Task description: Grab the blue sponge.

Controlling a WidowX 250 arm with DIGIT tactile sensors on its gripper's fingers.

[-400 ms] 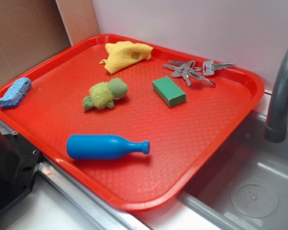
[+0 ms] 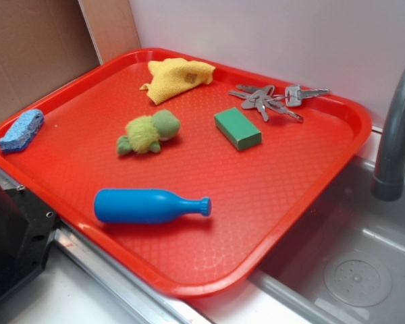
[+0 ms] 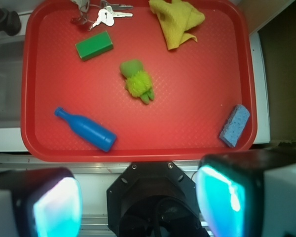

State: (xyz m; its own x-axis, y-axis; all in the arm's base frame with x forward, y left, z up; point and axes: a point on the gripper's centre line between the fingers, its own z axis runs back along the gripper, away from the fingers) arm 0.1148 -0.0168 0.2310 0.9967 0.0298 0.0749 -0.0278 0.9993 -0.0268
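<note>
One porous, wavy-edged light-blue sponge lies against the red plastic tray's rim; the pincer hangs wide apart, well clear of it.

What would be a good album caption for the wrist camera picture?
Looking down between open gripper fingers at a red tray: blue sponge against its edge, apart from the blue bottle.

One sponge, one bottle.
</note>
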